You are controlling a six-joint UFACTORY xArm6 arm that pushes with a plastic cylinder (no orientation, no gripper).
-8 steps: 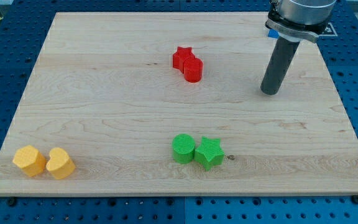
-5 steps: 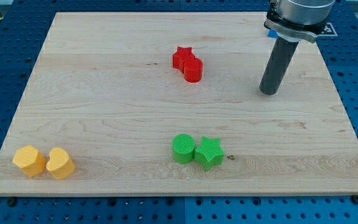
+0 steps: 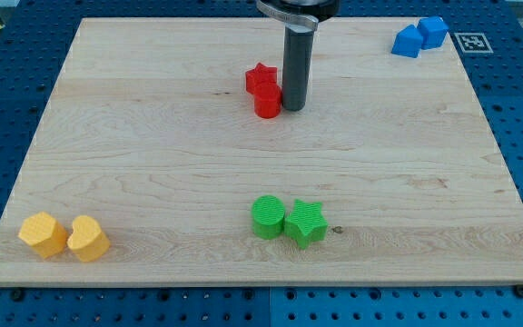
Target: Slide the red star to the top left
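Observation:
The red star (image 3: 260, 77) lies on the wooden board (image 3: 152, 154), above the middle. A red round block (image 3: 267, 102) touches it at its lower right. My tip (image 3: 293, 108) stands right against the red round block's right side, just right of and below the star. The rod rises out of the view's top.
Two blue blocks (image 3: 419, 36) sit at the board's top right corner. A green round block (image 3: 267, 218) and a green star (image 3: 305, 223) touch at the bottom middle. Two yellow blocks (image 3: 64, 236) sit at the bottom left corner.
My tip has swept left from the board's right side to the red pair. The red star and red round block have shifted slightly left. The blue blocks are now uncovered.

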